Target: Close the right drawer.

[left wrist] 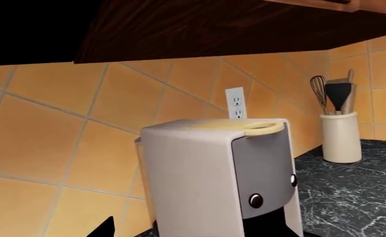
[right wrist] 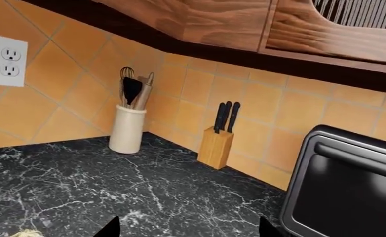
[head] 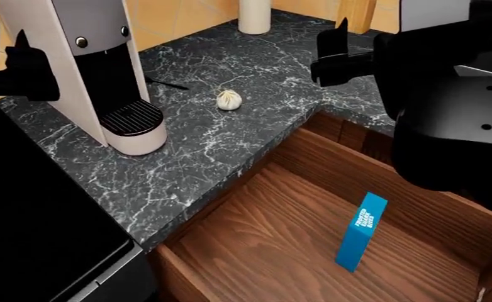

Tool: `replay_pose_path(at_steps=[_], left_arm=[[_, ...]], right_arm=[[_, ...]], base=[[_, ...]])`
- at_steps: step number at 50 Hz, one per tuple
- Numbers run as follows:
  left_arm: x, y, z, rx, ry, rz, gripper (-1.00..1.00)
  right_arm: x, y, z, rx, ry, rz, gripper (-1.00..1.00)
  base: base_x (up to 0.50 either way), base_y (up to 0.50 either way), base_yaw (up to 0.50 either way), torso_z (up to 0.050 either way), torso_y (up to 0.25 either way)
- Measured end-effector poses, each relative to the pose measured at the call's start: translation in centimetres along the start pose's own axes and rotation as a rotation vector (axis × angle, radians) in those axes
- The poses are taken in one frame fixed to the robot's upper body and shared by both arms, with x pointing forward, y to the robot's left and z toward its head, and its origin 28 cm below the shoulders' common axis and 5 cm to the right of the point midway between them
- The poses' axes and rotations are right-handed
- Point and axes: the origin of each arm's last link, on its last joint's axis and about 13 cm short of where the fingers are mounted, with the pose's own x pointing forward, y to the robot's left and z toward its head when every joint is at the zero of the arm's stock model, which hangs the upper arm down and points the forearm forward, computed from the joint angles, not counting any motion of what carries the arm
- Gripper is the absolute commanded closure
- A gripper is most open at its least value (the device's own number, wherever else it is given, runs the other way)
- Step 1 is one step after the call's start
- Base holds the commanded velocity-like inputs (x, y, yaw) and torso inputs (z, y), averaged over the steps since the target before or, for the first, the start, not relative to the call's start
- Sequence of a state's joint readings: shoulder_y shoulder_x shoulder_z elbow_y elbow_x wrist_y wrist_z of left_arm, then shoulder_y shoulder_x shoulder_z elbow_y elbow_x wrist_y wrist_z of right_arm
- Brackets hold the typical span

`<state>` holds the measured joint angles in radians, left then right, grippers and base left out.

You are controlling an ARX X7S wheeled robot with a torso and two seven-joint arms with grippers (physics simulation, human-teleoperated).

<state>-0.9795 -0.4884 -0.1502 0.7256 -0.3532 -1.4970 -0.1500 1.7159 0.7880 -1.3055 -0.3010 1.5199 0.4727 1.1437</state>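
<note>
Head view shows the reddish-brown wooden right drawer (head: 271,233) pulled wide open below the black marble worktop's (head: 229,145) front edge, a blue carton (head: 361,231) upright inside. Both arms hang high above the counter, well apart from it. The right gripper (head: 334,53) looks spread; the left gripper (head: 19,63) I cannot tell. A hard shove could topple the carton, I'd guess. A white coffee machine (head: 103,69) and garlic bulb (head: 229,99) sit nearby.

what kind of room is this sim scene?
A home kitchen, by the look of it: a coffee machine on a dark marble counter, a knife block and utensil crock against a tiled wall, and an open wooden drawer.
</note>
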Motion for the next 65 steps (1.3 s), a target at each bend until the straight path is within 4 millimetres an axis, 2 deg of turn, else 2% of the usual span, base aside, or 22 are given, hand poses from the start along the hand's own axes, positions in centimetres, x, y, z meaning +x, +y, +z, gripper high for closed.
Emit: replay_pose_path(at_steps=[18, 34, 44, 55, 65], left_arm=[[-0.1, -0.1, 0.0, 0.001, -0.002, -0.004, -1.0], [0.0, -0.1, 0.0, 0.001, -0.002, -0.003, -1.0], [0.0, -0.1, 0.0, 0.001, -0.004, -0.004, -1.0], [0.0, -0.1, 0.0, 0.001, -0.003, -0.002, -1.0], [0.0, 0.0, 0.0, 0.0, -0.002, -0.001, -1.0]], right_arm=[[-0.1, 0.0, -0.1, -0.002, -0.006, 0.011, -1.0], [-0.2, 0.0, 0.0, 0.02, -0.01, 0.024, -1.0], [-0.1, -0.2, 0.0, 0.037, -0.012, 0.004, -1.0], [0.1, -1.1, -0.3, 0.049, -0.005, -0.04, -1.0], [-0.1, -2.8, -0.9, 0.041, 0.016, -0.105, -1.0]], base=[[0.0, 0.0, 0.0, 0.0, 0.0], [0.0, 0.0, -0.47, 0.0, 0.0], [0.0, 0.0, -0.04, 0.0, 0.0], [0.0, 0.0, 0.0, 0.0, 0.0], [0.0, 0.0, 0.0, 0.0, 0.0]])
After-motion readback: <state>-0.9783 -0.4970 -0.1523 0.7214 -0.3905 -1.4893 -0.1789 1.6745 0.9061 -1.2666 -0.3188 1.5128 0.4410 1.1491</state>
